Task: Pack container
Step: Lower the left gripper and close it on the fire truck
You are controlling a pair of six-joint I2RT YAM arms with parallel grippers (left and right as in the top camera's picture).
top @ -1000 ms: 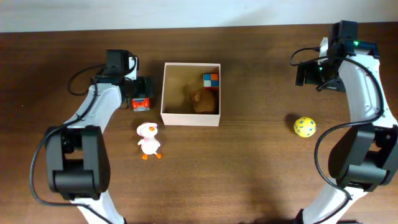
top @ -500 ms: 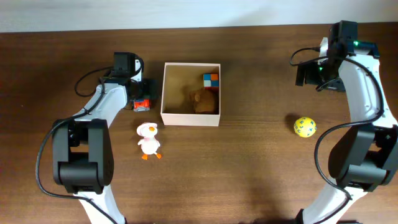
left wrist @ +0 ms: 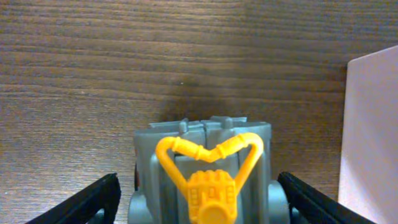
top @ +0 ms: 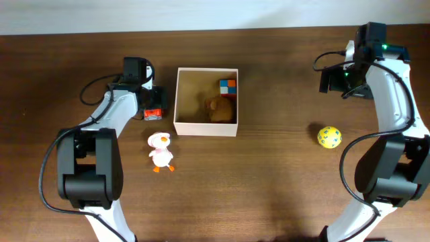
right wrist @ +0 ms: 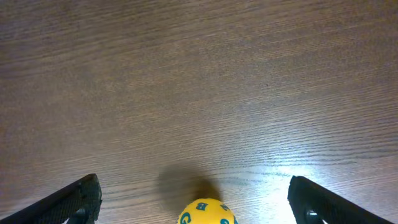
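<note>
Altogether: one container (top: 205,128), two toys inside, three outside on the counter (top: 269,188).
The left gripper (top: 153,104) straddles a grey toy (left wrist: 202,162) just beside the container's left wall; whether it grips is unclear. The right gripper (right wrist: 194,190) gapes empty, well apart, near a yellow ball (top: 329,136). A duck (top: 160,151) lies by the front-left corner.
</note>
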